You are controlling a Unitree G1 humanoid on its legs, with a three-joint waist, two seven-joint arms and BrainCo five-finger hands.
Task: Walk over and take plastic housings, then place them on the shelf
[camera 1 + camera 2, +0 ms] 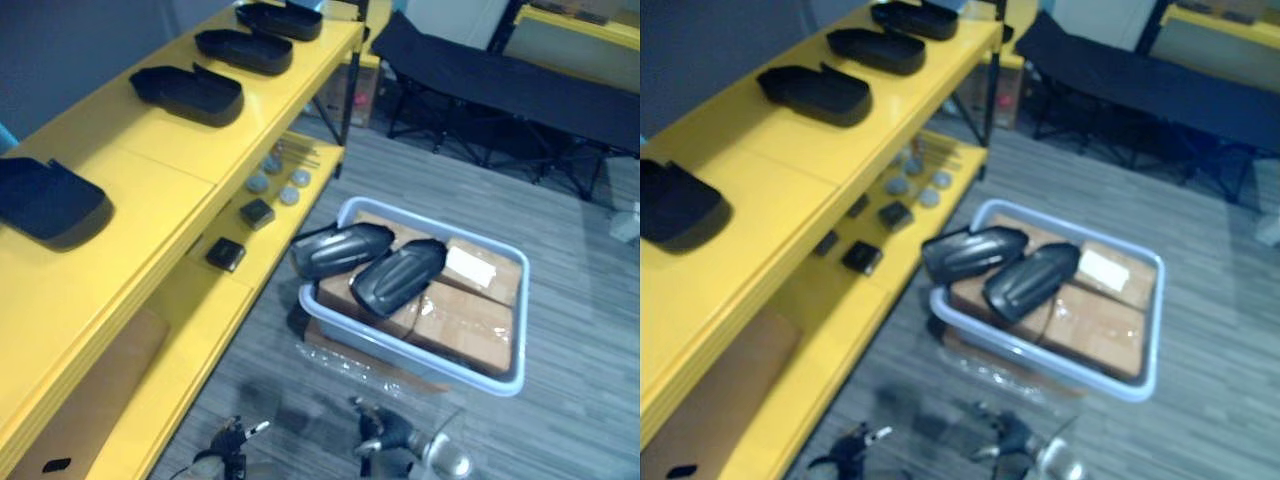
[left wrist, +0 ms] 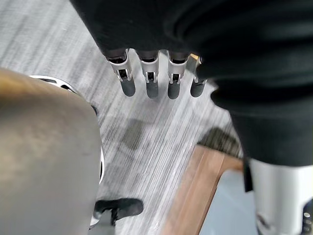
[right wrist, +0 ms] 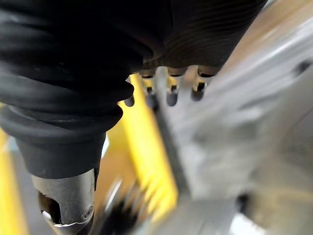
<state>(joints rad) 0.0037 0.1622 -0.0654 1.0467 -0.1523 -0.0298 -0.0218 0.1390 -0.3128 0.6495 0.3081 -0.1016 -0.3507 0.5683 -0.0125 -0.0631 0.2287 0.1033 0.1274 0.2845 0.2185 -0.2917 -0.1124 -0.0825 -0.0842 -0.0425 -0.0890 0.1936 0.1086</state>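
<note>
Your left hand point(image 2: 149, 81) and right hand point(image 3: 171, 94) hang empty, fingers straight. Two housings point(image 1: 398, 276) lie on boxes point(image 1: 470, 322) in the bin point(image 1: 521, 310) beside the shelf point(image 1: 150, 205).

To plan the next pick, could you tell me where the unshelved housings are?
In the left eye view, two housings lie on cardboard boxes in the pale crate on the floor, right of the yellow shelf.

The left hand point(image 1: 232, 440) hangs at the bottom edge, left of centre. The right hand point(image 1: 385, 437) hangs at bottom centre. Both have straight, relaxed fingers point(image 2: 152, 81).
</note>
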